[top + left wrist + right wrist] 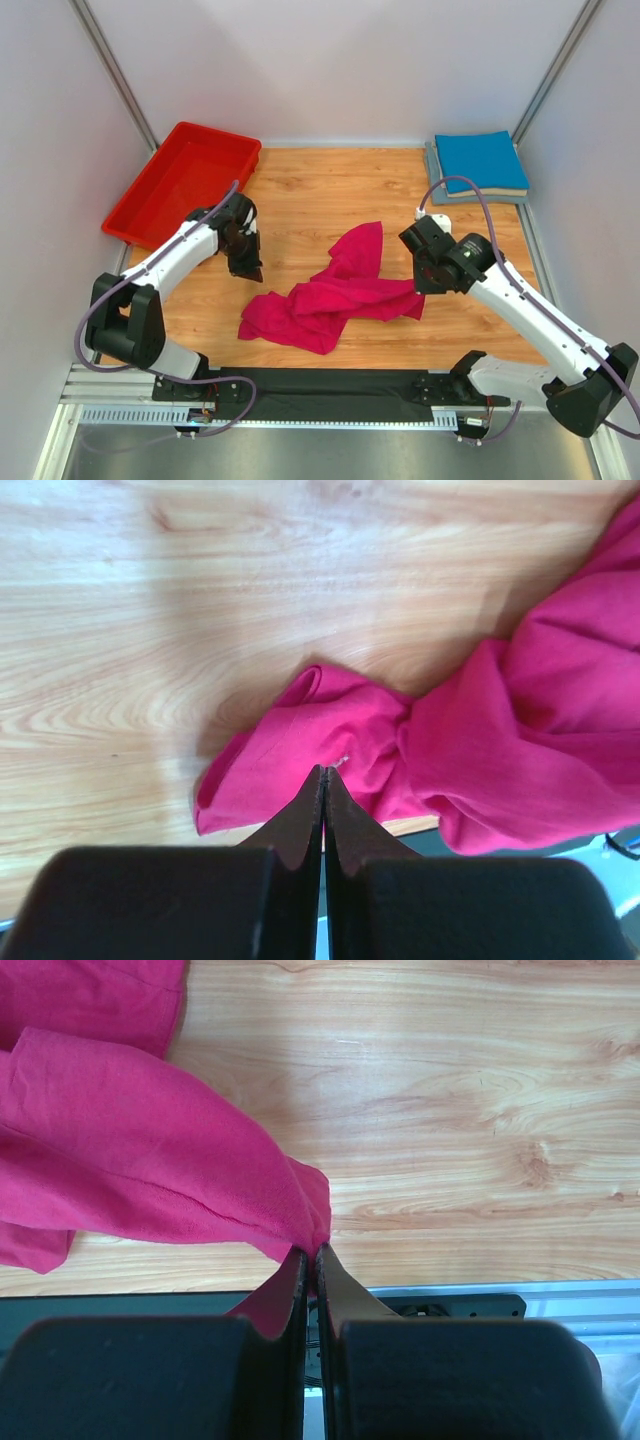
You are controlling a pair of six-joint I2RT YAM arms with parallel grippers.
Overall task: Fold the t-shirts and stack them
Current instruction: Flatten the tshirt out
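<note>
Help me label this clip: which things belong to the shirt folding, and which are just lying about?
Job: pink shirt, blue shirt, grey shirt beneath it.
Lying about: red bin.

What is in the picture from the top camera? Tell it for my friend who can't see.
A crumpled pink shirt lies in the middle of a wooden table; the right gripper pinches its right edge, and the shut left gripper hangs near its left side. A red bin sits back left, and folded shirts, blue on top, back right.
</note>
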